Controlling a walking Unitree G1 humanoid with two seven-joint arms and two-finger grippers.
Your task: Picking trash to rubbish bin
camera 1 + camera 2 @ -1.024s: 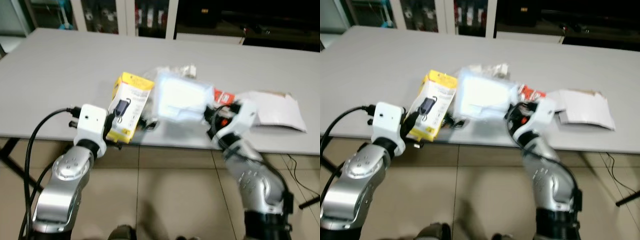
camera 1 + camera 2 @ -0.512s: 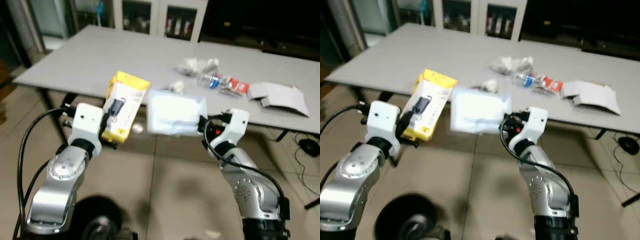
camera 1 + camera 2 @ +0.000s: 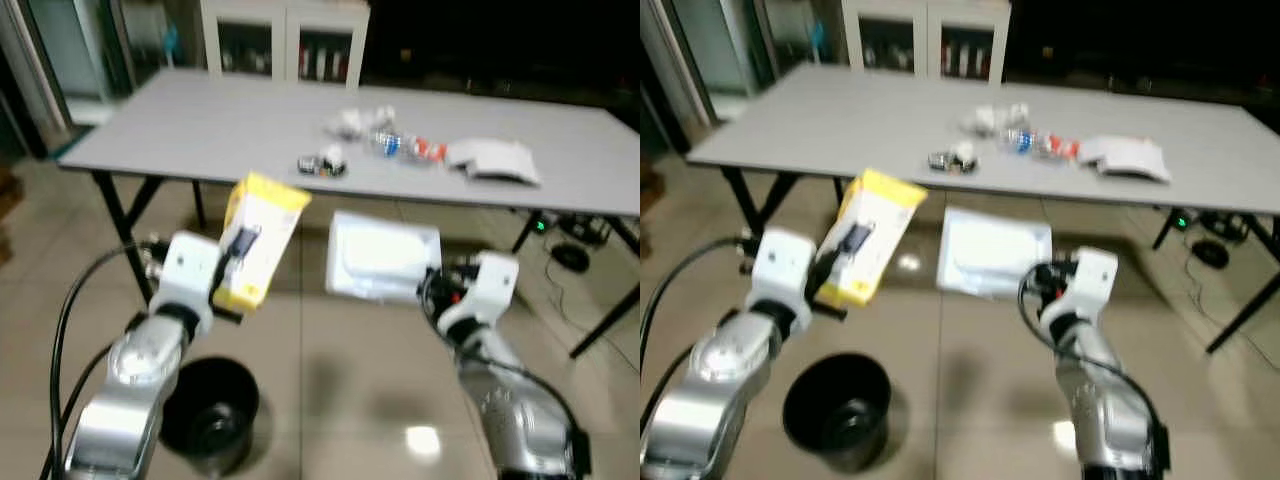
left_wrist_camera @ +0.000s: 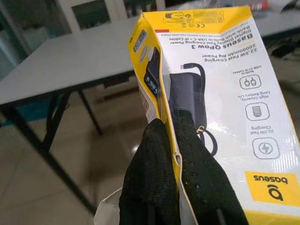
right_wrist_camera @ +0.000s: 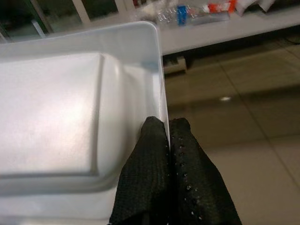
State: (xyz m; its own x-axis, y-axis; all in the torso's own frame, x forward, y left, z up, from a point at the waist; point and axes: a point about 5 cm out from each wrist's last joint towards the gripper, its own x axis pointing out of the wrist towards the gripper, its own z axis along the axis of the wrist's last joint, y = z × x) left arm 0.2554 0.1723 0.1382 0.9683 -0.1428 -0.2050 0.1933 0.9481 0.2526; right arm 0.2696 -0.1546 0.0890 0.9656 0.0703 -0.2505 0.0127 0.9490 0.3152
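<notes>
My left gripper point(image 4: 173, 140) is shut on the edge of a yellow and white power bank box point(image 3: 255, 238), held up in front of me. The box point(image 4: 220, 93) shows its printed face in the left wrist view. My right gripper point(image 5: 166, 131) is shut on the rim of a clear plastic tray lid point(image 3: 382, 256), which looks pale and glossy point(image 5: 70, 112). A black rubbish bin point(image 3: 210, 412) stands on the floor below my left arm, open at the top.
A long grey table point(image 3: 200, 130) stands ahead with more trash on it: a small wrapper point(image 3: 322, 163), a bottle and crumpled packets point(image 3: 385, 135), and flat white paper point(image 3: 492, 159). Cabinets point(image 3: 285, 45) line the back wall. Tiled floor lies between me and the table.
The camera has backed away from the table and turned, so the table now lies farther off. The black bin has come fully into view below my left arm. Both grippers keep their hold.
</notes>
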